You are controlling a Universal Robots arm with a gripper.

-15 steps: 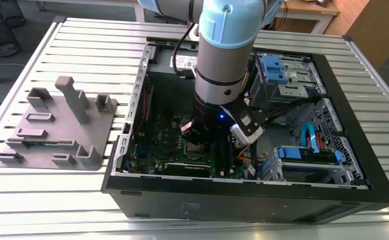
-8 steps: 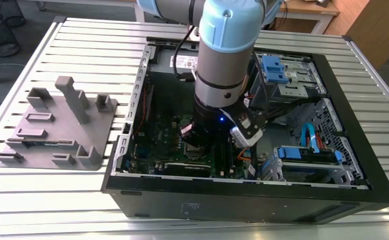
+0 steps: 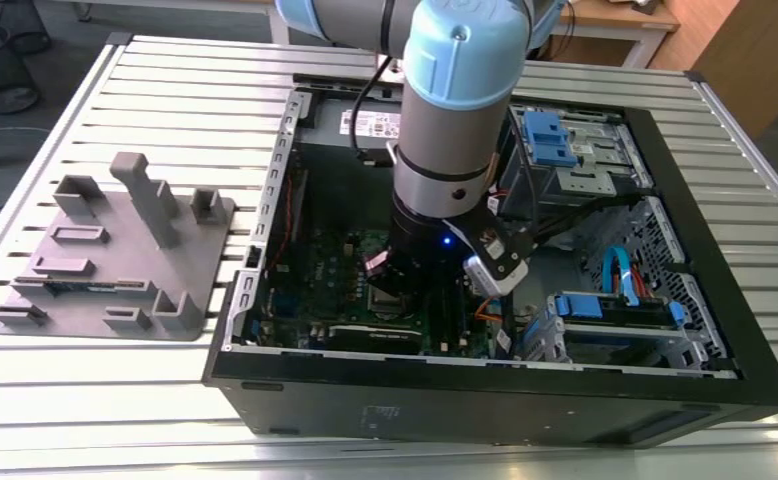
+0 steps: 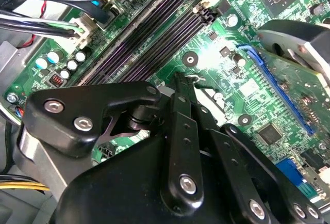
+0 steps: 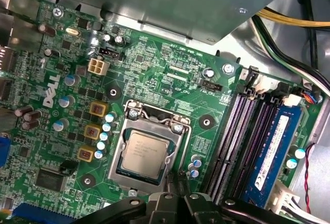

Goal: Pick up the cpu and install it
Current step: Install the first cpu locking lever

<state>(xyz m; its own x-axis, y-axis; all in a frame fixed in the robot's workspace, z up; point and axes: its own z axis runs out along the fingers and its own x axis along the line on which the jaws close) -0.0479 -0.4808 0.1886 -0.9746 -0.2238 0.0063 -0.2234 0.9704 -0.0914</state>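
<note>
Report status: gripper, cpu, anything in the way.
Gripper low over the green motherboard, inside the computer case. Cpu seated in the socket. Nothing over the cpu.

Exterior view: arm point(image 3: 449, 150) blocks part of the motherboard point(image 3: 322, 270). Gripper point(image 4: 181, 79) fingertips hidden behind linkage in second wrist view, cut off by the frame edge in first.

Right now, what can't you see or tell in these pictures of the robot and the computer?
- Exterior view: the arm stands in front of part of the motherboard, so what is there is hidden.
- First wrist view: the chip lies in the socket, but whether it is fully seated can't be told; the claw's black links cover the socket's near edge.
- Second wrist view: the claw blocks the socket; whether it is open or shut can't be told.
</note>
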